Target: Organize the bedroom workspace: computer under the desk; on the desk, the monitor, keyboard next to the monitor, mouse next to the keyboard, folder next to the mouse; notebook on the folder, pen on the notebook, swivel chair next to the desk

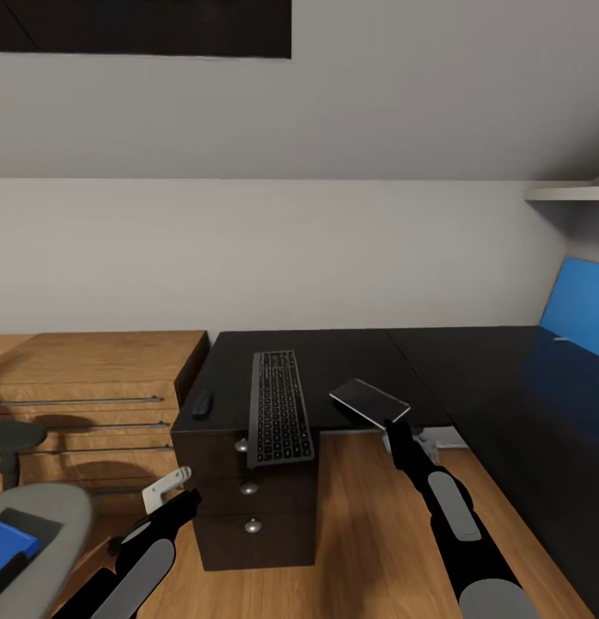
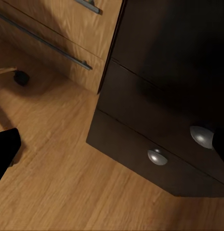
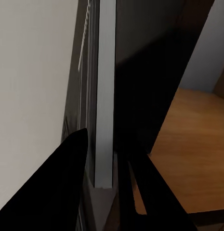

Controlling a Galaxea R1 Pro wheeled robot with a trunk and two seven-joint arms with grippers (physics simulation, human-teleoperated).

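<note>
step: right claw (image 1: 388,424) is clamped on the notebook (image 1: 369,401), holding it tilted over the bench (image 1: 351,357) edge, just right of the keyboard (image 1: 278,407)
next: imo folder (image 1: 7,542) has to go on the bench first, it's on the chair (image 1: 37,516) atm; notebook stacks on top
mouse (image 1: 202,402): bench, left of keyboard
left claw (image 1: 168,492): low by the drawers (image 1: 247,490), can't tell if open
views: right wrist cam shows notebook (image 3: 104,91) edge-on between the fingers; left wrist cam gets the drawer knobs (image 2: 157,156) + floor (image 2: 63,183)

The swivel chair (image 1: 37,516) and the folder (image 1: 7,542) on its seat are cut off at the left edge; the desk (image 1: 505,387) runs off right. The right gripper's (image 1: 392,427) fingertips show at the notebook's near corner.
</note>
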